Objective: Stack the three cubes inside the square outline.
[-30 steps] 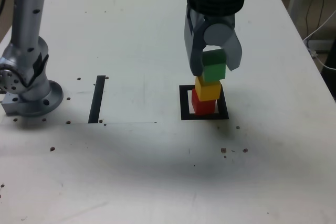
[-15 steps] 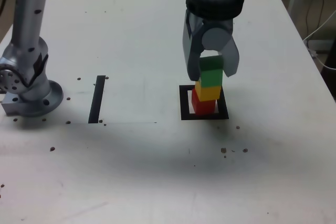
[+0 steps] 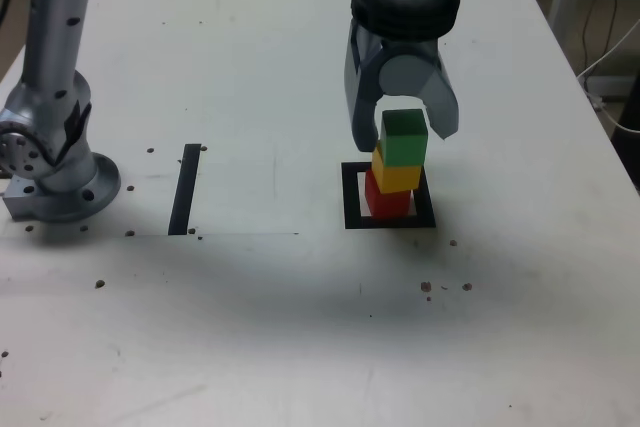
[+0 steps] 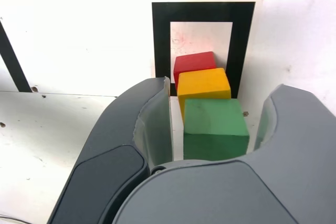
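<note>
Basically done: green cube [image 3: 404, 139] on yellow cube [image 3: 397, 177] on red cube [image 3: 387, 199], inside the square outline [image 3: 351, 220], toward the tabletop's [image 3: 250, 327] right edge in the exterior view. Tool [image 3: 412, 129] jaws apart around green; only backing off left. Exterior shows stack height; wrist shows gaps beside green and the outline's partly covered white centre.

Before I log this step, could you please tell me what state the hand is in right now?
Hand: open, holding nothing, its jaws standing apart on either side of the green cube.
</note>
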